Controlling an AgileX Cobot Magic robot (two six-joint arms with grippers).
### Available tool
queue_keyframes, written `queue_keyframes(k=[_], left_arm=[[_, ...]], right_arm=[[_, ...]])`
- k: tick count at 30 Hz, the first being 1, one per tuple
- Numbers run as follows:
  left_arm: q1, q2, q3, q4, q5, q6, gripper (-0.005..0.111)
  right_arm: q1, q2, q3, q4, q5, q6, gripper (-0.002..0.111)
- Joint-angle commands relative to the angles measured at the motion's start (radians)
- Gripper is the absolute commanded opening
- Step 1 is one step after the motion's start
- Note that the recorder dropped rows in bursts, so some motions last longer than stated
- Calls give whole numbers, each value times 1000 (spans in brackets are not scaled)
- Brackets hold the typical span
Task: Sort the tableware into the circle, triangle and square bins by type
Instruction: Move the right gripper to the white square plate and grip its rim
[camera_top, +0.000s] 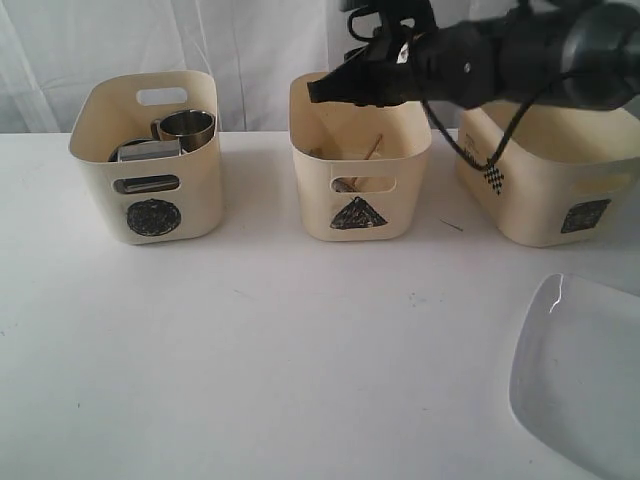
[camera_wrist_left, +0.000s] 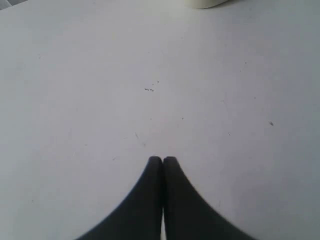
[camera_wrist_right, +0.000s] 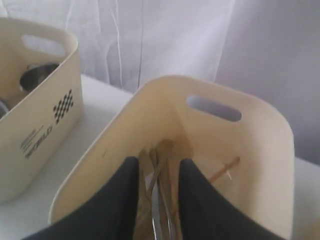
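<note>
Exterior view is showing three cream bins lined up along the far side of the white table (camera_top: 250, 350): circle bin (camera_top: 100, 150) on the left, triangle bin (camera_top: 320, 195) in the middle, square bin (camera_top: 530, 190) on the right. Right gripper (camera_top: 316, 90) is hanging over the triangle bin, reaching across from the right, which makes sense since the long skinny stuff is going in there.

Up close in the right wrist view, its fingers (camera_wrist_right: 120, 200) are standing apart with a clear gap and aren't pinching anything as far as I can tell. A steel utensil (camera_wrist_right: 156, 217) is lying down in the bin right under that gap, with a wooden chopstick (camera_wrist_right: 225, 169) leaning against the wall beside it. Can't make out whether the steel piece is the knife, fork or spoon. I'm reading this as a drop-off into the cutlery bin.

A steel mug (camera_top: 187, 128) is sitting in the circle bin, so the cup-type things seem to be going there. The big white square plate (camera_top: 580, 380) is lying on the table at the near right, well apart from the bins and not sorted yet. I'm guessing it's headed for the square bin, and it's looking awkward to grab: flat, wide, only a rim to pinch.

Left gripper (camera_wrist_left: 162, 160) is pressed shut on nothing, hovering over bare table, probably just parked out of the way.
</note>
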Motion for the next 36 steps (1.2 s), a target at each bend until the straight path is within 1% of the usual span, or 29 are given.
queue_keyframes(k=[1, 3, 4, 5, 6, 8, 9, 10, 11, 12, 13, 14, 16, 17, 18, 19, 20, 21, 22, 23, 24, 25, 26, 27, 30, 36], left_arm=[[2, -4, 9, -4, 16, -2, 0], [2, -4, 9, -4, 16, -2, 0], [2, -4, 9, -4, 16, -2, 0], [2, -4, 9, -4, 16, -2, 0], [2, -4, 9, -4, 16, -2, 0], [2, -4, 9, -4, 16, -2, 0], [2, -4, 9, -4, 16, -2, 0], [2, -4, 9, -4, 16, -2, 0], [2, -4, 9, -4, 16, -2, 0], [2, -4, 9, -4, 16, -2, 0], [2, -4, 9, -4, 16, -2, 0], [2, -4, 9, -4, 16, -2, 0], [2, -4, 9, -4, 16, -2, 0], [2, -4, 9, -4, 16, -2, 0], [2, -4, 9, -4, 16, -2, 0], [2, -4, 9, -4, 16, -2, 0], [2, -4, 9, -4, 16, -2, 0], [2, -4, 9, -4, 16, -2, 0], [2, -4, 9, -4, 16, -2, 0], [2, -4, 9, -4, 16, -2, 0], [2, -4, 9, -4, 16, -2, 0], [2, -4, 9, -4, 16, -2, 0], [2, -4, 9, -4, 16, -2, 0], [2, -4, 9, -4, 16, -2, 0], [2, -4, 9, -4, 16, -2, 0], [2, -4, 9, -4, 16, -2, 0]], right_arm=[[-19, -157, -5, -60, 445, -11, 16], [-45, -204, 1, -113, 613, -7, 6], [-74, -225, 9, -118, 689, -7, 2], [-115, -243, 20, -118, 755, -5, 0], [-170, -258, 34, -116, 801, 13, 0], [-313, -283, 74, -100, 883, 89, 0], [-379, -287, 90, -76, 907, 114, 0], [-466, -292, 109, -27, 940, 114, 0], [-551, -292, 124, 48, 974, 63, 0], [-616, -292, 136, 133, 1008, -24, 0], [-702, -292, 157, 218, 1034, -120, 0], [-754, -292, 177, 303, 1043, -206, 0], [-858, -292, 224, 415, 1052, -322, 0], [-922, -292, 255, 444, 1103, -455, 0], [-938, -292, 262, 428, 1110, -502, 0], [-970, -288, 279, 368, 1078, -564, 0], [-983, -284, 288, 337, 1040, -578, 0], [-994, -269, 299, 294, 984, -659, 5], [-994, -259, 301, 268, 976, -707, 11], [-994, -224, 303, 226, 969, -809, 28], [-994, -201, 303, 223, 963, -852, 38], [-994, -158, 303, 223, 927, -913, 55], [-994, -129, 303, 223, 872, -930, 63], [-994, -104, 303, 223, 794, -935, 67], [-994, -54, 303, 223, 644, -935, 68], [-994, 48, 355, 204, 672, -935, 67]])
